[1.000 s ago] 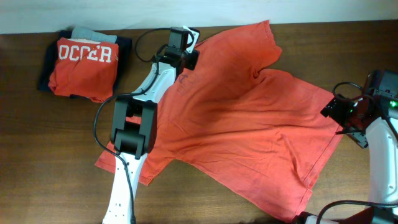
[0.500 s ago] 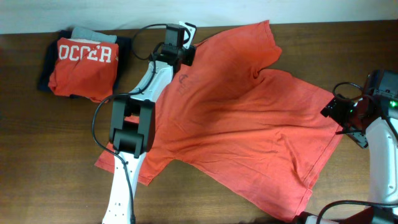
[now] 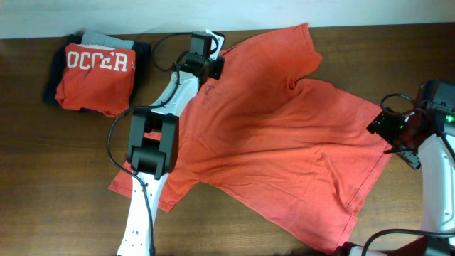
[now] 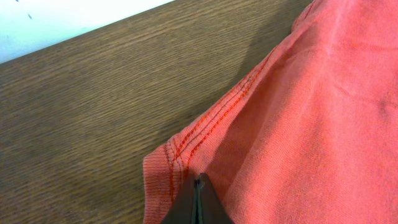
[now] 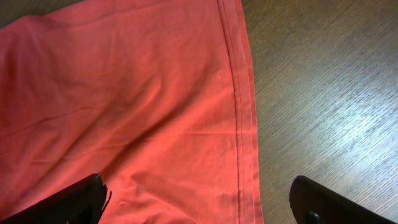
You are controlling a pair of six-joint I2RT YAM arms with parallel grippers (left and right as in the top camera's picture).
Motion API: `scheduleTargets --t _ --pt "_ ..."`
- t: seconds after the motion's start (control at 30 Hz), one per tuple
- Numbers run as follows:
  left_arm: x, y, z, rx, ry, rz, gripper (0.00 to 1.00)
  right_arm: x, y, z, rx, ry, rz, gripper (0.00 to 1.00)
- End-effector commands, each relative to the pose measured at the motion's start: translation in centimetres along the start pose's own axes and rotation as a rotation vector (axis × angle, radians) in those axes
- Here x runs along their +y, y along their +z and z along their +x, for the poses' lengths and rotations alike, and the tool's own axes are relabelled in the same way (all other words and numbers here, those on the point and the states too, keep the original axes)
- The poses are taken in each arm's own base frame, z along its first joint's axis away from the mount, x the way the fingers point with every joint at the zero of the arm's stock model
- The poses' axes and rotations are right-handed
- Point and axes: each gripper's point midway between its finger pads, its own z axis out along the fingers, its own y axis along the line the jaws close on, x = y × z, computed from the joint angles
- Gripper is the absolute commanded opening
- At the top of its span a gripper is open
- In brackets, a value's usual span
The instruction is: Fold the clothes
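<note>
Overhead: coral T-shirt [image 3: 284,135] across table [image 3: 43,178].

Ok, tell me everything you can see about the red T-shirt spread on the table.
The T-shirt is coral red, soft heathered knit with double-stitched hems, lying spread but rumpled and skewed across the wooden table, with shallow creases and a small dark logo. The left hand is shut on a stitched corner at its far edge; the open right hand straddles the hem on the opposite side.
</note>
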Motion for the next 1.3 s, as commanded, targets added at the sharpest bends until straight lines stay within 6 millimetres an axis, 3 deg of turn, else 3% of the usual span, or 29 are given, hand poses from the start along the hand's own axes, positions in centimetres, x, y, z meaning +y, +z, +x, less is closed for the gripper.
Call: scheduleTargets --t 0.0,0.13,0.67,1.0,1.27 --pt "-0.9 -0.2 -1.1 -0.021 0.019 0.028 0.00 -0.2 -0.4 -0.7 -0.023 0.009 0.010 0.99" --pt "-0.8 -0.6 -2.2 -0.038 0.020 0.025 0.00 -0.2 -0.4 -0.7 -0.023 0.009 0.010 0.99" --pt "-0.7 -0.5 -1.4 -0.010 0.018 0.024 0.00 -0.2 -0.4 -0.7 -0.023 0.009 0.010 0.99" --pt "-1.1 0.6 0.9 0.048 0.017 0.032 0.00 -0.2 -0.4 -0.7 -0.023 0.009 0.010 0.99" --pt "1.1 1.4 2.8 0.088 0.004 -0.032 0.00 -0.2 -0.4 -0.7 -0.023 0.009 0.010 0.98"
